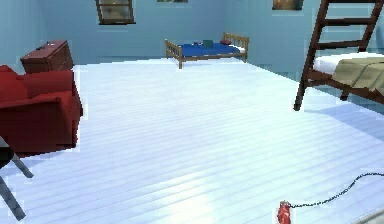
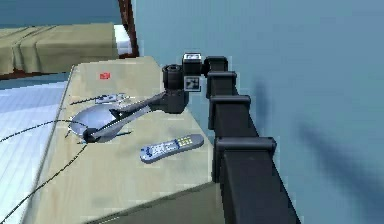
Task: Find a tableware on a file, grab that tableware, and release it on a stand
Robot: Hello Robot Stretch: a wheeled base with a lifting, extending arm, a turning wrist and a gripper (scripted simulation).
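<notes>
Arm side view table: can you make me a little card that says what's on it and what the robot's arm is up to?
table: beige top beside a blue wall
on it: grey remote, grey rounded dish, small red thing
arm: dark bar along the table's right side
gripper: at the grey rounded dish; cannot tell whether it holds anything
behind: bed with a tan cover

A grey, rounded, shallow dish-like thing (image 2: 82,119) sits toward the arm side view's left on a pale tan tabletop (image 2: 130,178) (resting there or just above it cannot be told), broad face up, at the dark gripper (image 2: 97,132) and its far end.
</notes>
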